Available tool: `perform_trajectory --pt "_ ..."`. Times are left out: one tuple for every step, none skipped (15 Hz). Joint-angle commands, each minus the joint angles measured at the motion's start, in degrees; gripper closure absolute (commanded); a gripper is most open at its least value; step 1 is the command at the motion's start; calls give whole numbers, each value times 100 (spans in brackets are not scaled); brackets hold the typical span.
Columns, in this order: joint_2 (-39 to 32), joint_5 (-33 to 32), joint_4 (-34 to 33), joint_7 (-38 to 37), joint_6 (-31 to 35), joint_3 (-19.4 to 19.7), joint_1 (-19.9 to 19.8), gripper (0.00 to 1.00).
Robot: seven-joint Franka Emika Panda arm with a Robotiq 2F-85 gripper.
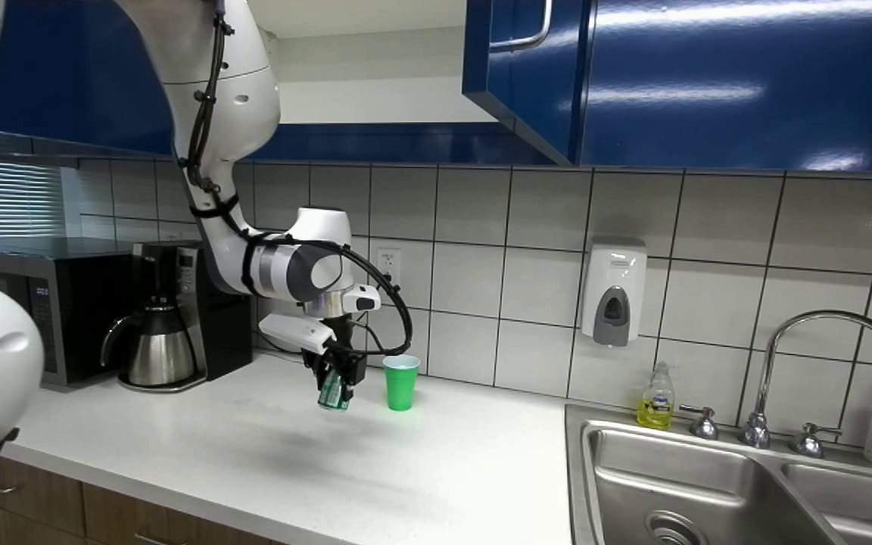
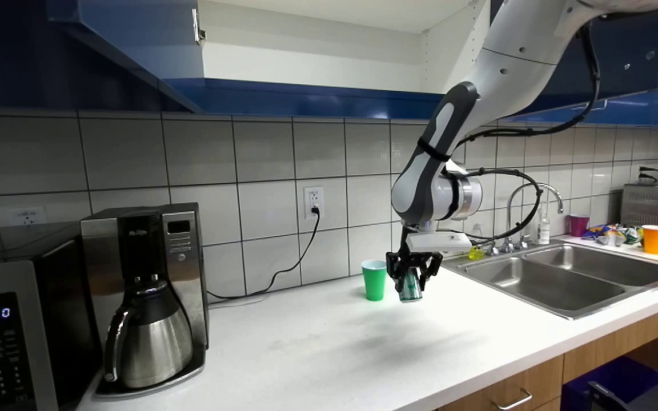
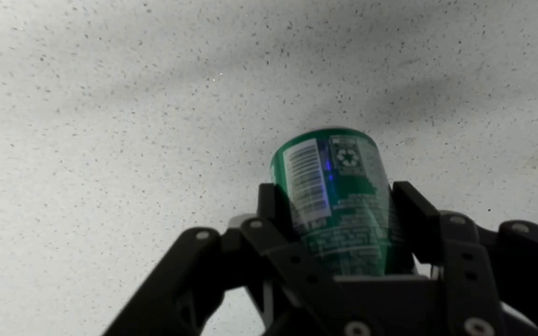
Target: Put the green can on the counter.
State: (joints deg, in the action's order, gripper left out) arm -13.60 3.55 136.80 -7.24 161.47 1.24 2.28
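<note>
Two black fingers of the black robot gripper hold a small round green drink can, and we see one finger on each side of it. The can has straight sides, a bar code and a recycling sign. In both exterior views we see it hang in the air over the long, flat, off-white counter, and it looks a little tilted. A bright-green cup, wider at the top, stands farther back, near the white tiled wall. On the right we see a shiny steel sink with a bottle of yellow soap at its far edge. On the left we see a silver and black coffee maker beside a black microwave.
</note>
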Motion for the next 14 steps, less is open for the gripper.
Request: perform_trajectory --pt "7 -17 -5 -10 -17 -26 -30 36" --pt "7 -17 -5 -10 -17 -26 -30 61" --pt "-10 -33 2 6 37 -23 -29 61" --pt "-47 -71 12 -23 128 0 -11 61" --pt "-87 -53 11 -11 206 -9 -20 61" --pt "-135 -71 -2 7 276 -3 -18 61" --pt "-203 -77 -17 26 384 -5 -18 61" --pt "-258 -43 -29 66 479 -29 -36 61" --pt "-328 -4 -42 93 629 -52 -56 61" --pt "-419 22 -72 112 772 -70 -72 61" --pt "-502 16 -96 107 901 -67 -69 61" --pt "-611 20 -132 125 1042 -81 -77 61" --pt "-721 22 -171 117 1188 -88 -72 61" --pt "-828 17 -213 95 1323 -82 -54 61"
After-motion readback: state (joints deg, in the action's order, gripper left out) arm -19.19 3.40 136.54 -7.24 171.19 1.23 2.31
